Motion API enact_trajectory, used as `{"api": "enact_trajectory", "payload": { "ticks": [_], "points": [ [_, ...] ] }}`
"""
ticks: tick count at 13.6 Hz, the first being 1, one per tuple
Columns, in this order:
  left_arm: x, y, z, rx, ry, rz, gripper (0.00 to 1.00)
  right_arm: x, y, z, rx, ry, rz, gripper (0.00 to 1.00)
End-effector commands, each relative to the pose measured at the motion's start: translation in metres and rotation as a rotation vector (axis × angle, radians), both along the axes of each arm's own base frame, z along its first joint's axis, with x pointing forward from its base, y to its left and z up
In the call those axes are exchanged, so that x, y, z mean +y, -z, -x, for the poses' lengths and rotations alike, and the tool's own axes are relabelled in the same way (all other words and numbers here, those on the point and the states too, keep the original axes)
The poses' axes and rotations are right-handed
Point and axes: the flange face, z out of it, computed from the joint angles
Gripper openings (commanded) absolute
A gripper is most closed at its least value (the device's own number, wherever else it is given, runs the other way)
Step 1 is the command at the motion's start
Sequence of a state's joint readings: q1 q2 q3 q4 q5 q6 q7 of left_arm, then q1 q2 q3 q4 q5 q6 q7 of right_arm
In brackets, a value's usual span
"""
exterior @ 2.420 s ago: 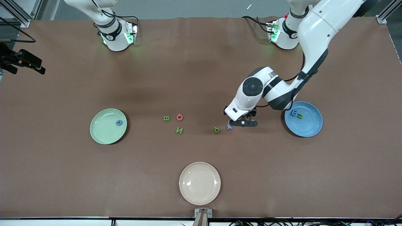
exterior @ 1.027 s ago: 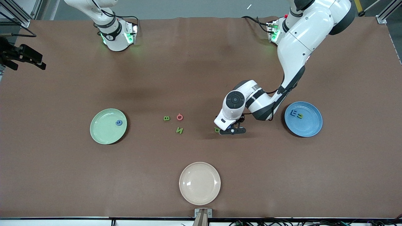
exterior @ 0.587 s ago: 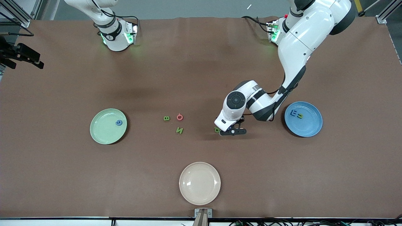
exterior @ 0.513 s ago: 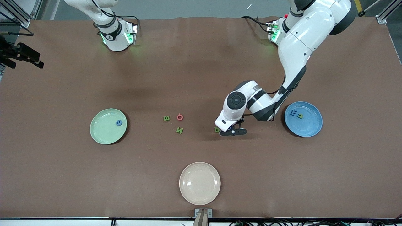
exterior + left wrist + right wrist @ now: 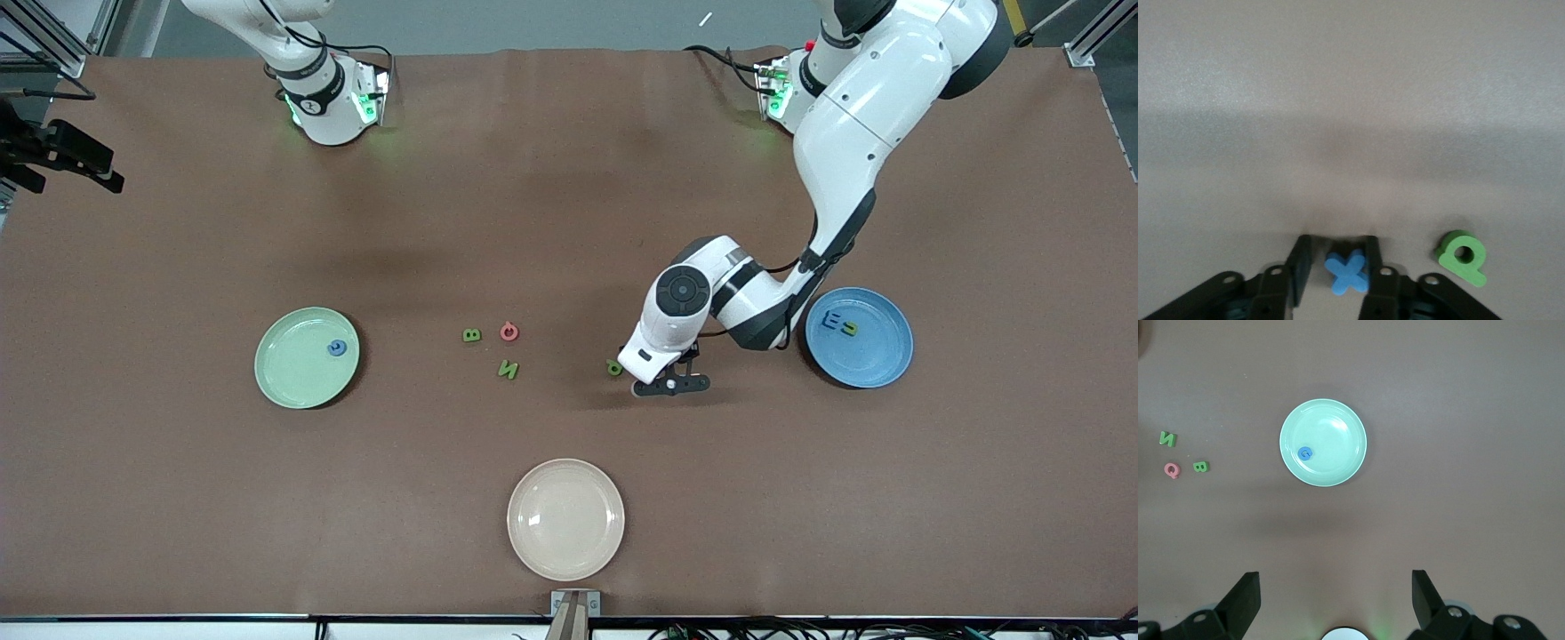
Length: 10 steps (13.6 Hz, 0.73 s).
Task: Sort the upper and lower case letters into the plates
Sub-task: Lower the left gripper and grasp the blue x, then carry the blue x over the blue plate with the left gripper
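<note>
Roughly halfway: blue plate (image 5: 876, 360) holds two letters, green plate (image 5: 298, 373) one. Left gripper (image 5: 1336, 288) is closing around the blue x (image 5: 1347, 272) beside green p (image 5: 1463, 256); B, Q, N wait toward the green plate. Right gripper (image 5: 1336, 603) idles agape.

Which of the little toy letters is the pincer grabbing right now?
The blue x-shaped letter. It alone sits between the left pincer's fingers; the green letter beside it lies free, and every other letter is farther off on the table or in a plate.
</note>
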<state>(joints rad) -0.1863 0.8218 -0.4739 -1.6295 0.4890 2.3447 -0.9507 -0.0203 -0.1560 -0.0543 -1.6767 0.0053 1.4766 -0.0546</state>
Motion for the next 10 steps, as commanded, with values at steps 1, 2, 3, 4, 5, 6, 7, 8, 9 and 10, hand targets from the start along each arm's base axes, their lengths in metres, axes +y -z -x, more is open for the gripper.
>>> {"api": "enact_trajectory", "payload": {
  "ticks": [1,2,3,4,5,6,7,8,9,10],
  "points": [
    [-0.0035,0.0009,-0.0025,-0.011,-0.011,0.006,0.34,-0.0005,-0.0005,0.011,-0.012,0.006,-0.001,1.0],
    [-0.0018,0.0003,-0.0041,-0.01,-0.013,0.008,0.35,0.0002,-0.0013,0.0108,-0.015,0.004,-0.001,1.0],
    [-0.0017,0.0008,-0.0036,-0.008,-0.014,0.008,0.35,0.0002,-0.0013,0.0108,-0.015,0.004,-0.001,1.0],
    [-0.0026,0.0009,-0.003,-0.007,-0.016,0.009,0.35,0.0002,-0.0006,0.0108,-0.013,0.004,-0.001,1.0],
    [-0.0027,0.0009,-0.003,-0.006,-0.025,0.01,0.35,0.0002,-0.0006,0.0108,-0.013,0.004,-0.001,1.0],
    [-0.0027,0.0009,-0.0029,-0.005,-0.027,0.011,0.35,0.0002,-0.0006,0.0108,-0.013,0.004,-0.001,1.0],
    [-0.0026,0.0024,-0.0021,-0.001,-0.029,0.011,0.33,0.0003,-0.0005,0.0109,-0.012,0.004,-0.001,1.0],
    [-0.0025,0.002,-0.0018,-0.001,-0.035,0.01,0.3,0.0003,-0.0005,0.0109,-0.012,0.004,-0.001,1.0],
    [-0.0025,0.003,-0.0016,0.0,-0.049,0.01,0.26,-0.0005,-0.0005,0.011,-0.012,0.006,-0.001,1.0],
    [-0.0034,0.002,-0.0012,-0.001,-0.058,0.011,0.22,-0.0013,-0.0006,0.0109,-0.013,0.007,-0.001,1.0]
  ]
}}
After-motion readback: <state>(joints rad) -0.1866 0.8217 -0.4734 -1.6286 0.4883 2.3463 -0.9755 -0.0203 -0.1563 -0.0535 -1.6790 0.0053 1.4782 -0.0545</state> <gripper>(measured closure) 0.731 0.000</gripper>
